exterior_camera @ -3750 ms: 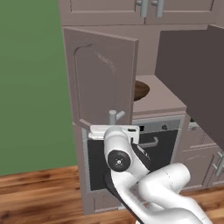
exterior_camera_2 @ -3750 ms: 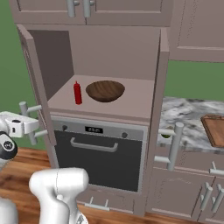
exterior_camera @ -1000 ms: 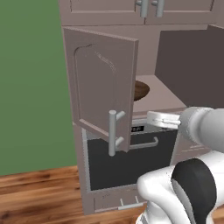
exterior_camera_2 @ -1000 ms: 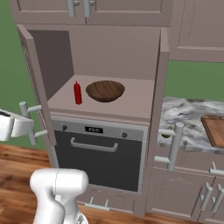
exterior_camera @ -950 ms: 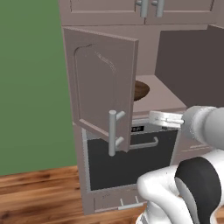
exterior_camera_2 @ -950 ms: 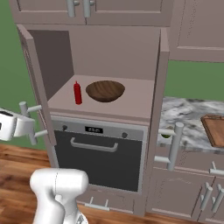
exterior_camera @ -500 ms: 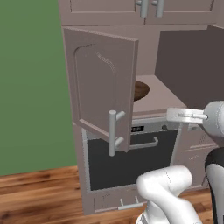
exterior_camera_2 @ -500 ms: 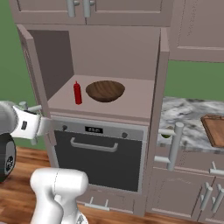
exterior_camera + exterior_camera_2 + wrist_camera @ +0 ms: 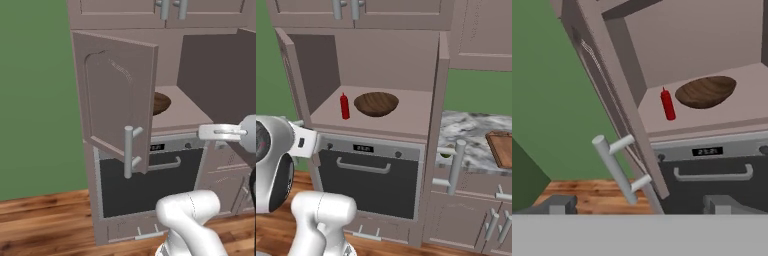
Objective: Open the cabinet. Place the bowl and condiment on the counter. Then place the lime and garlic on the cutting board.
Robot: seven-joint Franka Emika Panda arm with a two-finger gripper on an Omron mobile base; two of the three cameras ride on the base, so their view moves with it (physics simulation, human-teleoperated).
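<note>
We judge the cabinet point(image 9: 381, 65) already open, its arched door point(image 9: 117, 112) swung wide at the left of the left base view with the bar handle point(image 9: 129, 151) facing us; the step in hand looks to be the reach for the bowl point(image 9: 376, 103) or the condiment point(image 9: 345, 106). Both stand on the cabinet shelf at centre of the right base view, the bottle just beside the bowl on its left, apart from it.

To do this well we should steer the hand past the door's edge, which sits close at the left of the hand view, then come at the slim bottle level and square so the tips straddle it without nudging the bowl; the bowl is wide and shallow, so its rim seems the better hold.

The gripper point(image 9: 220, 132) lies roughly level at the right edge of the left base view, before the oven point(image 9: 370, 175) front, below the shelf; the jaws stand fully apart and hold nothing. The cutting board point(image 9: 501, 148) rests on the countertop point(image 9: 466, 137) at far right.
</note>
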